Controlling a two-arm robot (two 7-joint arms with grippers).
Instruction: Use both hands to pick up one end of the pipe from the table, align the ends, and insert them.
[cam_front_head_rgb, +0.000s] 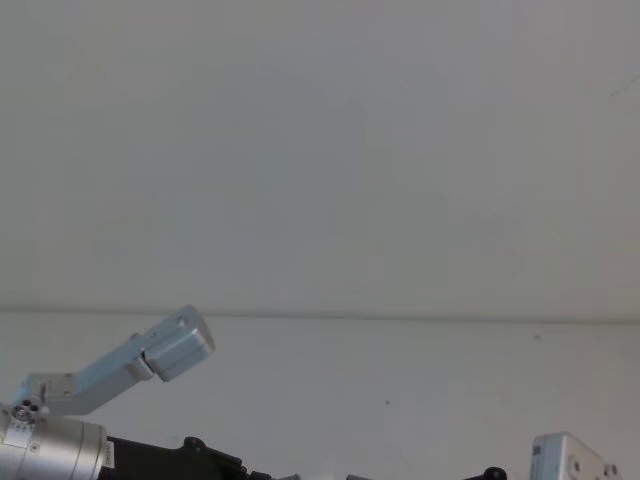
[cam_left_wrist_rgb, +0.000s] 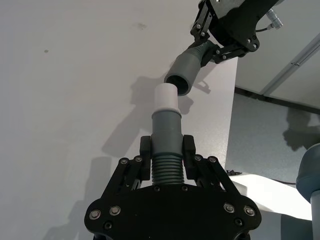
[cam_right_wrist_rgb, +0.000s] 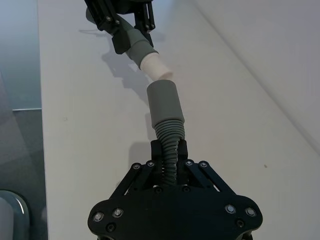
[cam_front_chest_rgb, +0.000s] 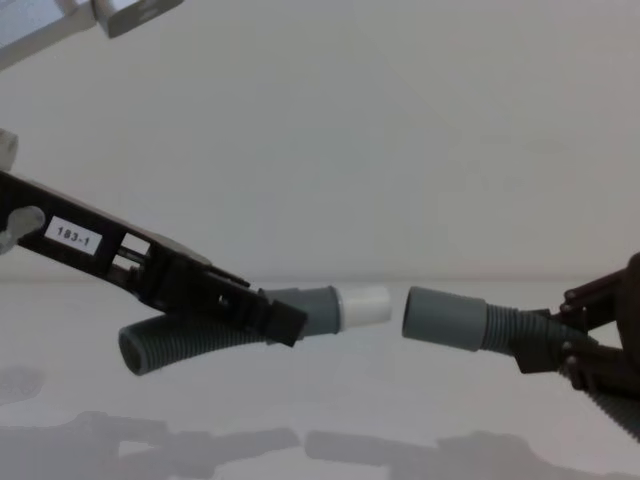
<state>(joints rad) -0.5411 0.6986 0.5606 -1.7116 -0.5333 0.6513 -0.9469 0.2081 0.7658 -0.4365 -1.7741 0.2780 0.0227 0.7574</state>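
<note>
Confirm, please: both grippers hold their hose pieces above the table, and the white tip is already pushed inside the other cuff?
Not quite. Both grippers do hold their pieces, but the white tip is not inside the other cuff; the chest view shows a gap between them.

wall (cam_front_head_rgb: 320, 150): plain, pale, behind work surface | floor (cam_left_wrist_rgb: 270, 135): grey, beyond surface edge

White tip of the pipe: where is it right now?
In the chest view the white tip is held above the table by the left end effector, facing the right piece's grey cuff across a small gap.
</note>
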